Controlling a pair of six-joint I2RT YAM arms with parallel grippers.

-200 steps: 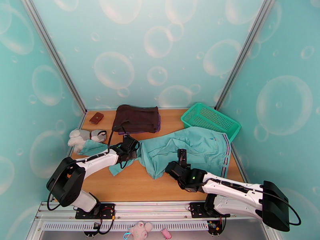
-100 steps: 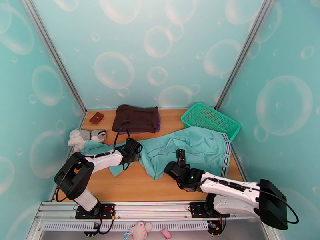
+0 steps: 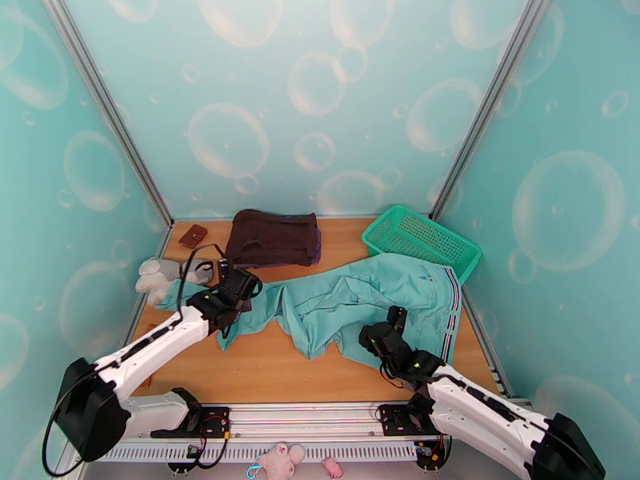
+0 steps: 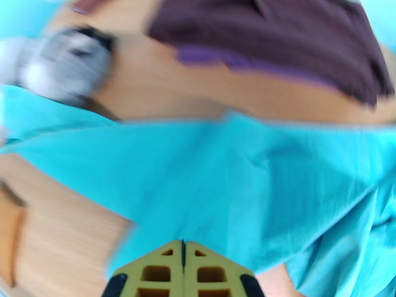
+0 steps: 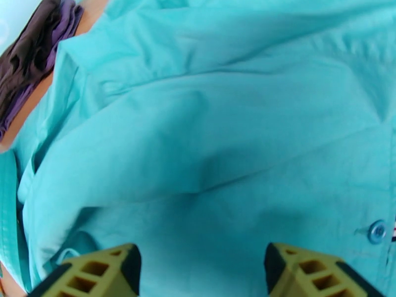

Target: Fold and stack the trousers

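- Left gripper [image 3: 238,280]: clenched, pads pressed together at the near hem of one trouser leg and seemingly pinching cloth, towards the left edge of the table [image 3: 256,366]. Best practice: hold the pinch low and draw the leg taut.
- Trousers [image 3: 376,290]: aqua, crumpled across the table's middle, legs towards the left edge, striped waistband [image 3: 453,310] by the right edge. They need flattening before any fold.
- Right gripper [image 5: 200,261]: released, fingers wide apart over the seat cloth near the button [image 5: 377,231]. Best practice: anchor here against the left pull.
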